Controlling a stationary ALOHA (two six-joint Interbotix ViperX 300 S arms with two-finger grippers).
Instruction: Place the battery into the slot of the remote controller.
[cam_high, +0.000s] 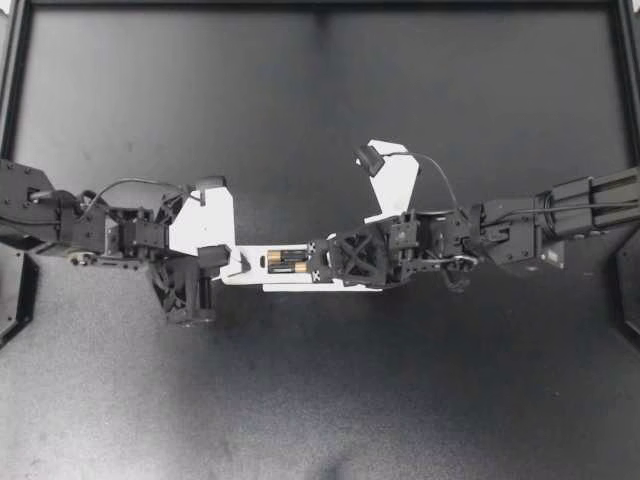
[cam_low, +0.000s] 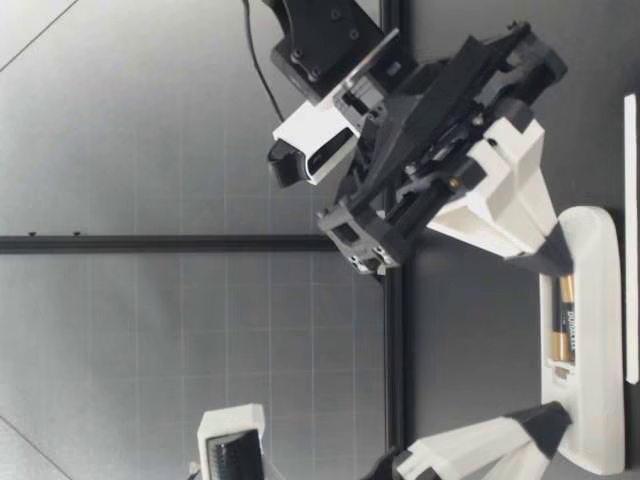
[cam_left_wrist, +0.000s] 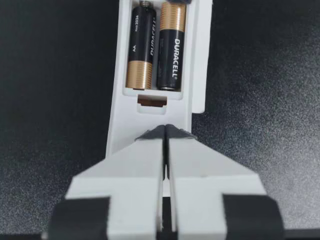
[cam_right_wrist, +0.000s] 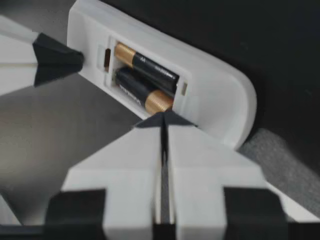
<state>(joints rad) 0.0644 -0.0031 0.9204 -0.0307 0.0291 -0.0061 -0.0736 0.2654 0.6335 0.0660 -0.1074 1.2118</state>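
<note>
Remote (cam_high: 290, 283): white, slim, rounded ends, lying flat and back-side-up on the counter (cam_high: 320, 380) near the middle, long axis running left-right, battery slot (cam_left_wrist: 152, 93) open. Two batteries (cam_high: 287, 262), black with copper-gold ends, sit in the slot side by side, touching, parallel to the remote's length. They're flipped opposite ways, so one's gold end is next to the other's black end, and one looks tilted, its gold end raised out of the slot.
</note>
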